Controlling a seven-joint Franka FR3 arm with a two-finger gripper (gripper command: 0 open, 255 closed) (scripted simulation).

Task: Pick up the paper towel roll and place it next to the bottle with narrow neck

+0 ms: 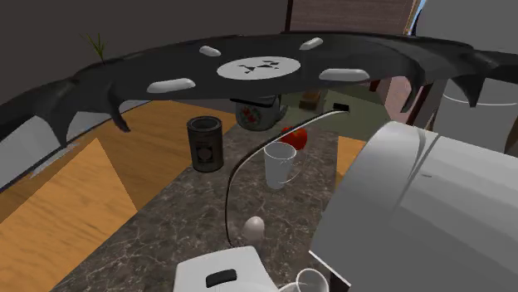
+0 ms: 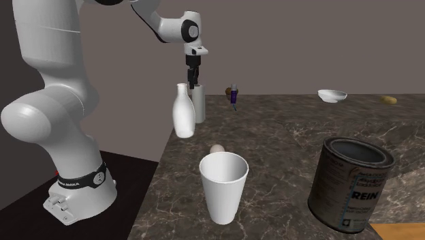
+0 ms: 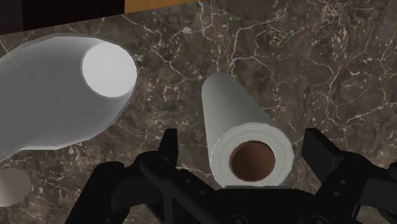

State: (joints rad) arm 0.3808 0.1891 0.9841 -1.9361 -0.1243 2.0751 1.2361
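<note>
**Open gripper poised over the paper towel roll beside the bottle**

The paper towel roll [image 2: 199,106] stands upright on the dark marble counter [image 2: 286,143], just left of centre in the second exterior view. It is just to the right of the white narrow-necked bottle [image 2: 182,112] and a little behind it. In the wrist view a strip of bare marble separates the roll [image 3: 245,127] from the bottle [image 3: 70,95], and the roll's brown cardboard core faces the camera.

The black gripper [image 2: 194,82] hangs straight down over the roll with its tips at about the level of the roll's top. The wrist view shows the gripper [image 3: 243,135] spread wide. One of the fingers [image 3: 169,143] stands on each side of the roll with a gap on both sides, so nothing is held.

Nearer in the second exterior view, a white cup [image 2: 223,185] stands at the counter's near edge, with an egg [image 2: 216,148] just behind it. To the right is a dark open tin can [image 2: 349,184] whose label reads "REIN" in dark capitals, while the smaller print above is illegible. A white bowl [image 2: 332,95] sits far off to the right. A black band around the arm's base carries white lettering that cannot be read.
</note>
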